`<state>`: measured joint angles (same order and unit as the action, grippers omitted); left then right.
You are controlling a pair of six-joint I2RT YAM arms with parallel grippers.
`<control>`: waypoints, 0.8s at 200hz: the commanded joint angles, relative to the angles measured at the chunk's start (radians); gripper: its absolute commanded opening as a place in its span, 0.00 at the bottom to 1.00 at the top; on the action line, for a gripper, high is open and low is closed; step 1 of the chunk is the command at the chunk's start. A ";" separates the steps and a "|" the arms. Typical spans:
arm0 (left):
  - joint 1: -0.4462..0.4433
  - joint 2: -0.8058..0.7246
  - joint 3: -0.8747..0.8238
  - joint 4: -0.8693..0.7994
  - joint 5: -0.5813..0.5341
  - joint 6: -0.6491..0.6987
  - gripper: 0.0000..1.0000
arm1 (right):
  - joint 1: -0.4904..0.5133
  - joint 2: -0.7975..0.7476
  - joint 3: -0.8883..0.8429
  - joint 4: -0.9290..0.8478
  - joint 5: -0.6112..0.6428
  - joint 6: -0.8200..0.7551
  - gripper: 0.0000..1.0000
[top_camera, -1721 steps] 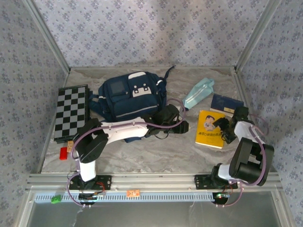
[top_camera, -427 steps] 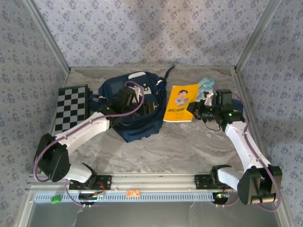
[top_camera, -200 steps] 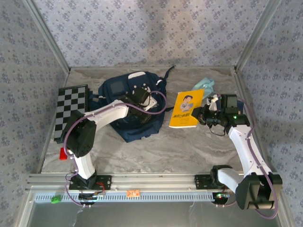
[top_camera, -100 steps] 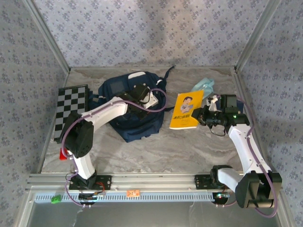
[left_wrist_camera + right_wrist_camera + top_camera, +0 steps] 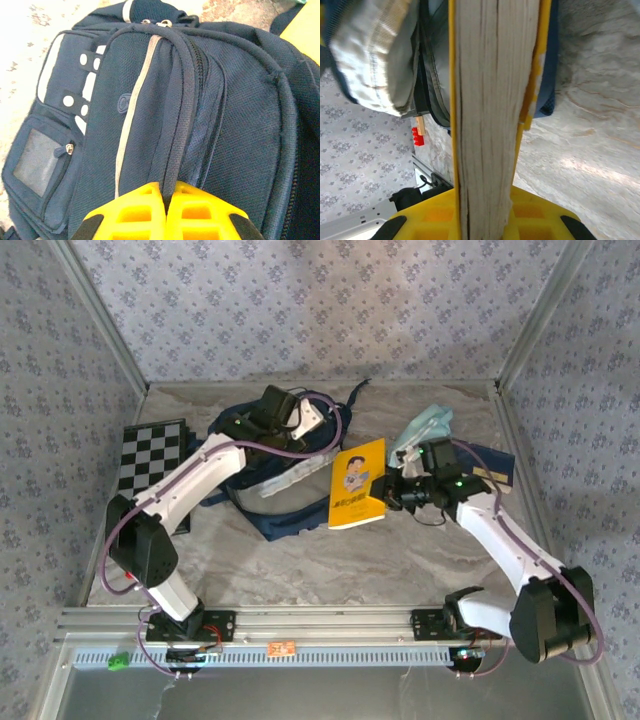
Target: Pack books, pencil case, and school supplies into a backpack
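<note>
The navy backpack (image 5: 250, 440) lies at the back left, its mouth pulled open so the silver lining (image 5: 292, 476) shows. My left gripper (image 5: 285, 430) is above it, shut on the dark piped rim (image 5: 172, 150) of the backpack (image 5: 150, 100). My right gripper (image 5: 392, 490) is shut on the yellow book (image 5: 357, 483) and holds it roughly flat, cover up, just right of the opening. In the right wrist view the book's page edge (image 5: 490, 100) stands between the fingers, with the lining (image 5: 375, 55) to its left. The mint pencil case (image 5: 420, 430) lies behind. A navy book (image 5: 495, 472) peeks out past the right arm.
A black-and-white checkered board (image 5: 150, 462) lies left of the backpack, partly under the left arm. A small red brick (image 5: 417, 136) sits near the table's front left. The enclosure walls stand close on three sides. Bare marbled table (image 5: 400, 560) stretches in front of the backpack.
My left gripper shut on the backpack's rim and pulled it up and back, opening the mouth. My right arm carried the yellow book left, to the opening.
</note>
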<state>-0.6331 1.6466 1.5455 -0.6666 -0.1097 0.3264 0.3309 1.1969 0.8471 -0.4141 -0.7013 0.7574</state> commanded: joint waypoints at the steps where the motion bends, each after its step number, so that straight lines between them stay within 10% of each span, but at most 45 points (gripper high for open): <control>1: 0.001 -0.057 0.071 0.018 -0.020 0.024 0.00 | 0.076 0.047 -0.001 0.200 0.041 0.091 0.00; 69: 0.016 -0.105 0.088 0.061 0.057 0.009 0.00 | 0.246 0.405 0.192 0.519 0.156 0.118 0.01; 160: 0.031 -0.114 0.063 0.078 0.101 0.000 0.00 | 0.233 0.782 0.337 0.789 0.242 0.204 0.22</control>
<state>-0.6071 1.6096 1.5738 -0.6769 -0.0601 0.3309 0.5701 1.9461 1.1198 0.2794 -0.4946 0.9646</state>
